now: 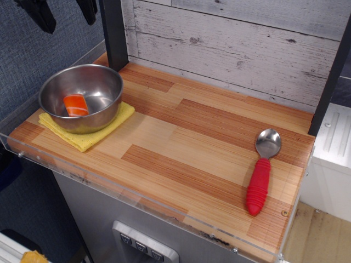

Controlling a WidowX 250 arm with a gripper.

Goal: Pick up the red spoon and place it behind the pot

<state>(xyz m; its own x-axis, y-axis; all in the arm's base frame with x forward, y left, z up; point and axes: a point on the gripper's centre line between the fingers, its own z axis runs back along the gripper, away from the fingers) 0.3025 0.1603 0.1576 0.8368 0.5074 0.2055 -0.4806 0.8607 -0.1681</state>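
Note:
The red spoon (261,172) lies flat near the right end of the wooden table, silver bowl toward the back wall, ribbed red handle toward the front edge. The pot (81,96), a shiny steel bowl, stands at the far left on a yellow cloth (86,137). My gripper (63,12) hangs at the top left corner, high above the pot; only its two black fingers (37,15) show, spread apart with nothing between them. It is far from the spoon.
A small orange block (75,105) lies inside the pot. A black post (114,33) stands just behind the pot, another black post (332,71) at the right. A whitewashed plank wall (230,44) backs the table. A clear lip edges the front (137,200).

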